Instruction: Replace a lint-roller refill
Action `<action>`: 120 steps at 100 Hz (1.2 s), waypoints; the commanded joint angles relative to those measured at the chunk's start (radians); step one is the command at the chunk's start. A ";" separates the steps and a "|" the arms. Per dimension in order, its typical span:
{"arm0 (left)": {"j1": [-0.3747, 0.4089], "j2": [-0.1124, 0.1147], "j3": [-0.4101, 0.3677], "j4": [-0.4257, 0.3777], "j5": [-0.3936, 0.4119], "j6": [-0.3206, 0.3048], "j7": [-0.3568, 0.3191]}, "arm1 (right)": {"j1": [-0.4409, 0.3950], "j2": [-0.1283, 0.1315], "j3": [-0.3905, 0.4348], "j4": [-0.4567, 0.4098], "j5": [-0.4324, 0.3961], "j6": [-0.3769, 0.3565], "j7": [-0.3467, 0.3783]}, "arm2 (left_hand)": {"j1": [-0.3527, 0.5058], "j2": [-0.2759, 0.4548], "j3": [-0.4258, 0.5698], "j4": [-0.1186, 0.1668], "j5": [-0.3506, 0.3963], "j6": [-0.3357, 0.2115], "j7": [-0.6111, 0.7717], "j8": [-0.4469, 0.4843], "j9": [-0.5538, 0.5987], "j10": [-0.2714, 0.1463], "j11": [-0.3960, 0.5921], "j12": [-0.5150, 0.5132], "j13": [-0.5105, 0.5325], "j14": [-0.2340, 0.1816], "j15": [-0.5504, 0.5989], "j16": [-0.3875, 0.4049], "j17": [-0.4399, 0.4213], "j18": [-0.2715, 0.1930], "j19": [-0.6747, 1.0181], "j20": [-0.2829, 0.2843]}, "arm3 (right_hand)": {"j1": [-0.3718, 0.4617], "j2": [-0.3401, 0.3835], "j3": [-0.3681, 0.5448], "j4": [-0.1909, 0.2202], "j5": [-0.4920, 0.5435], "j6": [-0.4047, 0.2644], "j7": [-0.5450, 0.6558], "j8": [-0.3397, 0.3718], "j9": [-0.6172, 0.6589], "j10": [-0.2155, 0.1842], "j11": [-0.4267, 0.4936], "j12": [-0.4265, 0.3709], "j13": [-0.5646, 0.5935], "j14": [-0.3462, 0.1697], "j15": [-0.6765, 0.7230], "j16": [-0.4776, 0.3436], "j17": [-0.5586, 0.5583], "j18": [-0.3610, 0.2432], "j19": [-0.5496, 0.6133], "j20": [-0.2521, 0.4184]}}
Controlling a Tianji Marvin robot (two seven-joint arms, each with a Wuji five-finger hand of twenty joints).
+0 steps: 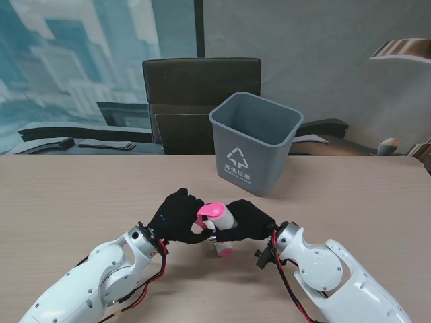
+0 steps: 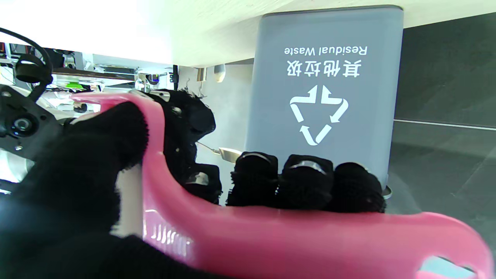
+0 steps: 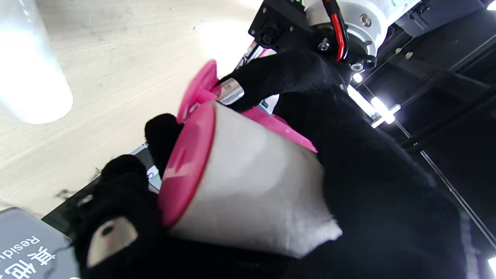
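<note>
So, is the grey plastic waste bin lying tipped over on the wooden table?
No, the grey plastic waste bin stands upright on the wooden table, open mouth up, farther from me than both black-gloved hands.

stand view evenly lit, sharp | left wrist: upper corner blown out white | right wrist: ceiling lights flaring; table glare

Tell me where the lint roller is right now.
In the stand view the lint roller sits near the table's middle, held between the left robot hand and right robot hand, nearer to me than the grey bin.
</note>
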 commanded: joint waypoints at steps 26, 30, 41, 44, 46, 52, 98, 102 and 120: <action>0.045 0.000 -0.056 -0.039 0.009 0.029 -0.014 | -0.014 0.014 0.031 -0.032 -0.047 -0.008 0.018 | 0.209 0.078 0.162 -0.020 -0.020 -0.027 0.023 0.007 0.026 -0.016 0.016 -0.028 0.042 0.026 0.024 -0.015 0.021 -0.048 0.086 -0.025 | 0.091 0.319 0.087 0.009 0.042 -0.168 0.024 -0.016 0.119 -0.284 0.457 0.010 -0.049 -0.515 -0.069 -0.009 0.004 -0.086 0.111 0.019; 0.049 0.000 -0.061 -0.042 0.010 0.031 -0.013 | -0.017 0.014 0.036 -0.035 -0.050 -0.007 0.017 | 0.204 0.079 0.156 -0.028 -0.023 -0.024 0.022 0.004 0.025 -0.016 0.015 -0.030 0.042 0.026 0.024 -0.015 0.022 -0.048 0.086 -0.027 | 0.091 0.319 0.086 0.009 0.042 -0.168 0.024 -0.016 0.119 -0.283 0.455 0.008 -0.049 -0.515 -0.071 -0.008 0.005 -0.085 0.110 0.019; 0.059 -0.002 -0.072 -0.050 0.006 0.036 -0.014 | -0.025 0.018 0.053 -0.045 -0.061 -0.006 0.026 | 0.207 0.084 0.146 -0.059 -0.023 -0.026 0.021 -0.004 0.026 -0.019 0.012 -0.040 0.044 0.024 0.021 -0.019 0.025 -0.050 0.090 -0.033 | 0.093 0.318 0.086 0.010 0.044 -0.166 0.025 -0.016 0.120 -0.282 0.453 0.005 -0.050 -0.514 -0.073 -0.008 0.005 -0.085 0.109 0.018; 0.062 -0.002 -0.074 -0.052 0.005 0.037 -0.015 | -0.026 0.020 0.057 -0.047 -0.061 -0.005 0.032 | 0.206 0.083 0.146 -0.061 -0.023 -0.026 0.020 -0.005 0.027 -0.019 0.011 -0.042 0.044 0.024 0.020 -0.019 0.026 -0.050 0.090 -0.033 | 0.092 0.319 0.085 0.010 0.044 -0.166 0.026 -0.016 0.121 -0.282 0.453 0.005 -0.050 -0.514 -0.074 -0.008 0.005 -0.085 0.109 0.018; 0.064 -0.002 -0.076 -0.054 0.005 0.038 -0.015 | -0.027 0.021 0.060 -0.047 -0.063 -0.004 0.035 | 0.207 0.084 0.145 -0.064 -0.023 -0.026 0.020 -0.006 0.027 -0.018 0.010 -0.043 0.044 0.024 0.020 -0.020 0.026 -0.050 0.090 -0.034 | 0.094 0.318 0.086 0.010 0.044 -0.165 0.026 -0.016 0.122 -0.282 0.453 0.004 -0.050 -0.514 -0.074 -0.007 0.005 -0.085 0.109 0.019; 0.068 -0.003 -0.081 -0.058 0.004 0.041 -0.015 | -0.028 0.023 0.067 -0.050 -0.065 -0.003 0.045 | 0.207 0.084 0.144 -0.070 -0.024 -0.026 0.019 -0.008 0.027 -0.019 0.009 -0.045 0.044 0.024 0.020 -0.020 0.026 -0.050 0.091 -0.035 | 0.094 0.317 0.085 0.010 0.045 -0.165 0.026 -0.016 0.122 -0.282 0.453 0.003 -0.050 -0.514 -0.074 -0.007 0.005 -0.084 0.109 0.019; 0.077 -0.005 -0.086 -0.065 -0.015 0.038 -0.043 | -0.067 -0.016 0.189 -0.112 -0.288 -0.009 -0.195 | 0.209 0.083 0.145 -0.092 -0.024 -0.026 0.019 -0.016 0.025 -0.019 0.008 -0.052 0.043 0.025 0.017 -0.023 0.024 -0.050 0.091 -0.041 | 0.075 0.352 0.045 0.018 0.042 -0.220 0.014 0.010 0.061 -0.278 0.346 -0.075 -0.114 -0.507 -0.228 -0.057 -0.030 -0.066 0.008 -0.034; 0.077 -0.005 -0.086 -0.066 -0.017 0.038 -0.046 | -0.066 -0.017 0.203 -0.120 -0.306 -0.006 -0.203 | 0.211 0.082 0.147 -0.091 -0.024 -0.025 0.020 -0.016 0.025 -0.019 0.009 -0.052 0.043 0.025 0.018 -0.023 0.024 -0.050 0.092 -0.041 | 0.078 0.356 0.040 0.019 0.042 -0.219 0.011 0.014 0.048 -0.272 0.329 -0.090 -0.130 -0.499 -0.250 -0.063 -0.044 -0.061 -0.017 -0.048; 0.083 -0.004 -0.090 -0.071 -0.022 0.037 -0.064 | -0.025 -0.019 0.247 -0.125 -0.377 0.018 -0.240 | 0.204 0.072 0.176 -0.063 -0.018 -0.019 0.028 -0.008 0.027 -0.020 0.015 -0.051 0.044 0.027 0.016 -0.025 0.023 -0.047 0.091 -0.044 | 0.080 0.372 0.010 0.022 0.028 -0.247 0.002 0.025 0.014 -0.276 0.294 -0.130 -0.174 -0.493 -0.309 -0.077 -0.076 -0.048 -0.095 -0.096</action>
